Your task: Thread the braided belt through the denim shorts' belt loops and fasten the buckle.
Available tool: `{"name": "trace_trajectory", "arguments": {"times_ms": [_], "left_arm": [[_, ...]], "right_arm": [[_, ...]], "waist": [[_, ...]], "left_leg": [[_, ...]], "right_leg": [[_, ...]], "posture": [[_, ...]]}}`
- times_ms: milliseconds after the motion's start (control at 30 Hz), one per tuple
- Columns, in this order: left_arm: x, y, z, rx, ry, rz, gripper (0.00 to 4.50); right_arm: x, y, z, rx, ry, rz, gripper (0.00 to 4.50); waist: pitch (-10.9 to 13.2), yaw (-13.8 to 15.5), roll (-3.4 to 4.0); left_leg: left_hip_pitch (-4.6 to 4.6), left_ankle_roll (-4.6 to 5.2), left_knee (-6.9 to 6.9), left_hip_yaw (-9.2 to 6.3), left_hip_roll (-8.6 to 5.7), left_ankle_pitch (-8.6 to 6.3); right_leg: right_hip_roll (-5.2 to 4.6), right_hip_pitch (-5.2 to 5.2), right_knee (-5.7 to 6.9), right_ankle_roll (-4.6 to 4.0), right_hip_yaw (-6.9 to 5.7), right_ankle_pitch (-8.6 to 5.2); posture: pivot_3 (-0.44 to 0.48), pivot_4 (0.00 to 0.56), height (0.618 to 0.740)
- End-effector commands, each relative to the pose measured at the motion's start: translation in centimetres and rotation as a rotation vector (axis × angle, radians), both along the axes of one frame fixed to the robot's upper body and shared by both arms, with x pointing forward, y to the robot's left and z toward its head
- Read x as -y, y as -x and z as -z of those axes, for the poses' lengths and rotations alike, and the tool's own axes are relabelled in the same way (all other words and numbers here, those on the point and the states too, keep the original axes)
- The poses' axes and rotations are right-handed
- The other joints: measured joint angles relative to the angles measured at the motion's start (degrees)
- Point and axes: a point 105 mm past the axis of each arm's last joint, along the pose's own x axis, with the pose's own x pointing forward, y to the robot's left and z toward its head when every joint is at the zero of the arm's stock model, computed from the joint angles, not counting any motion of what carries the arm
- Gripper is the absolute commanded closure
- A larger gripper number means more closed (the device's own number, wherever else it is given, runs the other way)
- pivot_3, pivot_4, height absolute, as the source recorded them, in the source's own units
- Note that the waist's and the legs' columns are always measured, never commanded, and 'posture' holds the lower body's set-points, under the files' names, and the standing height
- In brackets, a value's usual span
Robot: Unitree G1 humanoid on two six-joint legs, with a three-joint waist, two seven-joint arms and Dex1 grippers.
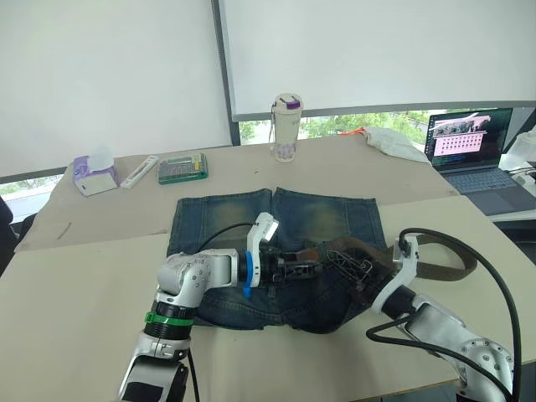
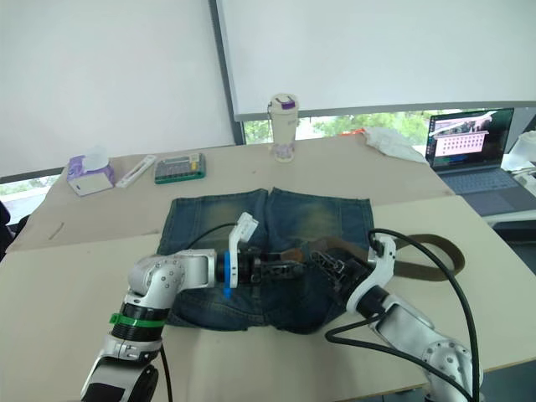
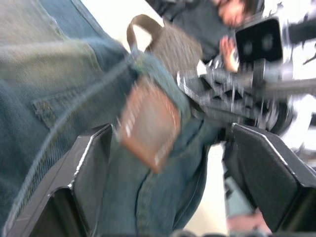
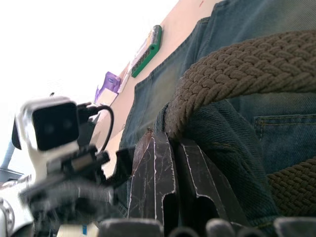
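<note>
Head view: the denim shorts lie flat mid-table, the woven braided belt looping right; left wrist: my left gripper spread wide about the waistband; right wrist: my right gripper pinched on the belt.

Bare bench lies open left of the denim shorts. The braided belt loops over the bench to their right. Bottle, tissue box and laptop line the far edge.
</note>
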Motion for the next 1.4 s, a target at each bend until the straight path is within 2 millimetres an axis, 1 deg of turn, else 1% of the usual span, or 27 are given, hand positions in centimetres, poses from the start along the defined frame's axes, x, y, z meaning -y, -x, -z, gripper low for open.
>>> {"name": "trace_trajectory", "arguments": {"times_ms": [33, 200, 267, 300, 333, 367, 467, 500, 567, 600, 633, 700, 833, 933, 1000, 1033, 1100, 1133, 1167, 1400], "left_arm": [[-0.1, 0.0, -1.3, -0.044, 0.049, 0.013, 1.9], [0.2, 0.3, -0.6, -0.059, 0.015, 0.021, 3.6], [0.4, 0.3, -0.5, -0.064, 0.016, 0.019, 4.28], [0.4, 0.3, -0.4, -0.067, 0.014, 0.018, 4.48], [0.5, 0.2, -0.3, -0.07, 0.014, 0.015, 4.48], [0.5, 0.1, -0.3, -0.075, 0.018, 0.012, 4.5], [0.4, 0.0, -0.4, -0.074, 0.021, 0.006, 4.5], [0.4, -0.1, -0.4, -0.073, 0.022, 0.005, 4.5], [0.5, -0.1, -0.4, -0.073, 0.026, 0.003, 4.5], [0.6, -0.1, -0.4, -0.074, 0.028, 0.003, 4.5], [0.7, -0.1, -0.4, -0.076, 0.029, 0.004, 4.5], [1.0, 0.0, -0.2, -0.078, 0.03, 0.01, 4.5], [1.5, 0.2, -0.2, -0.076, 0.031, 0.027, 4.5], [1.7, 0.2, -0.2, -0.068, 0.029, 0.034, 4.5], [1.8, 0.3, -0.3, -0.06, 0.024, 0.039, 4.5], [1.8, 0.3, -0.2, -0.057, 0.022, 0.041, 4.5], [1.8, 0.3, -0.3, -0.054, 0.019, 0.039, 4.5], [1.6, 0.2, -0.3, -0.052, 0.015, 0.035, 4.5], [1.5, 0.1, -0.2, -0.05, 0.01, 0.029, 4.5], [-0.9, -0.3, -0.1, -0.062, -0.009, -0.012, 4.5]], "right_arm": [[-0.5, 0.5, -1.3, 0.066, 0.003, -0.014, 4.5], [-0.6, 0.6, -1.6, 0.08, 0.014, -0.018, 4.5], [-0.5, 0.7, -1.6, 0.094, 0.047, -0.02, 4.5], [-0.3, 0.6, -1.6, 0.1, 0.073, -0.007, 4.5], [-0.1, 0.6, -1.6, 0.11, 0.108, -0.004, 4.5], [-0.1, 0.9, -1.6, 0.129, 0.183, -0.018, 3.74], [0.5, 2.2, -1.5, 0.193, 0.522, -0.037, 2.77], [0.7, 2.6, -1.3, 0.21, 0.629, -0.055, 2.39], [1.3, 3.2, -0.7, 0.211, 0.812, -0.082, 1.71], [1.5, 3.4, -0.4, 0.209, 0.872, -0.095, 1.4], [1.5, 3.6, -0.2, 0.21, 0.913, -0.109, 1.4], [1.3, 3.5, 0.2, 0.206, 0.939, -0.122, 1.4], [1.2, 2.2, 1.0, 0.186, 0.968, -0.097, 1.4], [1.3, 1.5, 1.6, 0.177, 1.012, -0.091, 2.22], [1.4, 1.1, 1.6, 0.179, 1.025, -0.074, 2.87], [1.4, 0.9, 1.6, 0.18, 1.03, -0.066, 3.27], [2.1, 0.6, 1.6, 0.168, 1.043, -0.032, 3.96], [2.8, 0.4, 1.5, 0.157, 1.052, -0.007, 4.3], [3.5, 0.3, 1.5, 0.143, 1.06, 0.018, 4.43], [9.1, 0.6, 1.2, 0.045, 1.136, 0.128, 4.43]], "waist": [[0.01, 0.01, -0.01], [0.0, 0.12, -0.01], [0.0, 0.18, 0.0], [0.0, 0.21, -0.01], [0.01, 0.2, -0.01], [0.02, 0.22, -0.03], [0.08, 0.33, -0.11], [0.13, 0.32, -0.21], [0.21, 0.3, -0.33], [0.26, 0.3, -0.42], [0.27, 0.31, -0.45], [0.3, 0.32, -0.49], [0.31, 0.34, -0.51], [0.3, 0.56, -0.5], [0.3, 0.62, -0.5], [0.3, 0.57, -0.49], [0.3, 0.59, -0.49], [0.3, 0.62, -0.49], [0.3, 0.62, -0.49], [0.29, 0.98, -0.48]], "left_leg": [[0.01, 0.0, 0.0, 0.0, 0.0, 0.0], [0.01, -0.04, 0.0, 0.0, -0.01, 0.02], [0.01, -0.05, 0.0, 0.0, -0.02, 0.02], [0.01, -0.05, 0.0, 0.0, -0.02, 0.02], [0.01, -0.05, 0.0, 0.0, -0.02, 0.02], [0.01, -0.05, 0.0, 0.01, -0.02, 0.03], [-0.04, -0.05, 0.01, 0.01, -0.07, 0.03], [-0.05, -0.05, 0.02, 0.02, -0.08, 0.03], [-0.04, -0.08, 0.02, 0.02, -0.07, 0.04], [-0.01, -0.1, 0.02, 0.01, -0.06, 0.05], [-0.03, -0.12, 0.02, 0.02, -0.06, 0.06], [-0.11, -0.13, 0.02, 0.02, -0.04, 0.06], [-0.09, -0.14, 0.03, 0.02, -0.04, 0.07], [-0.04, -0.15, 0.03, 0.01, -0.04, 0.08], [-0.05, -0.15, 0.03, 0.01, -0.04, 0.08], [-0.06, -0.15, 0.03, 0.0, -0.04, 0.08], [-0.06, -0.15, 0.03, 0.0, -0.04, 0.08], [-0.06, -0.15, 0.03, 0.0, -0.04, 0.08], [-0.06, -0.15, 0.03, -0.01, -0.04, 0.08], [-0.05, -0.15, 0.04, 0.0, -0.06, 0.07]], "right_leg": [[0.0, 0.01, 0.0, 0.0, 0.0, 0.0], [0.0, 0.0, 0.0, 0.0, 0.01, 0.0], [-0.01, 0.0, 0.0, 0.0, 0.01, 0.0], [-0.01, 0.0, 0.0, 0.0, 0.01, 0.0], [-0.01, 0.0, -0.01, 0.0, 0.01, 0.0], [-0.01, 0.0, -0.01, 0.0, 0.01, 0.0], [-0.04, -0.01, -0.02, 0.01, 0.01, -0.01], [-0.03, -0.01, -0.04, 0.01, 0.0, -0.01], [0.0, 0.02, -0.05, 0.02, -0.04, -0.01], [0.01, 0.03, -0.05, 0.02, -0.05, -0.01], [0.01, 0.03, -0.05, 0.02, -0.05, -0.01], [-0.01, 0.05, -0.05, 0.02, -0.03, -0.01], [-0.03, 0.03, -0.05, 0.02, 0.01, -0.01], [-0.04, 0.01, -0.05, 0.01, 0.0, -0.01], [-0.03, -0.01, -0.06, 0.01, -0.01, -0.01], [-0.04, -0.01, -0.05, 0.01, -0.01, 0.0], [-0.04, -0.03, -0.05, 0.0, 0.01, 0.0], [-0.04, -0.03, -0.05, 0.0, 0.0, 0.0], [-0.04, -0.02, -0.05, 0.01, 0.0, 0.0], [-0.05, 0.01, -0.05, 0.0, -0.01, 0.0]], "posture": [[0.0, 0.15, 0.74], [0.0, 0.15, 0.74], [0.0, 0.15, 0.74], [0.0, 0.15, 0.74], [0.0, 0.15, 0.74], [0.0, 0.15, 0.74], [0.0, 0.15, 0.74], [0.0, 0.15, 0.74], [0.0, 0.15, 0.74], [0.0, 0.15, 0.74], [0.0, 0.15, 0.74], [0.0, 0.15, 0.74], [0.0, 0.15, 0.74], [0.0, 0.15, 0.74], [0.0, 0.15, 0.74], [0.0, 0.15, 0.74], [0.0, 0.15, 0.74], [0.0, 0.15, 0.74], [0.0, 0.15, 0.74], [0.0, 0.15, 0.74]]}}
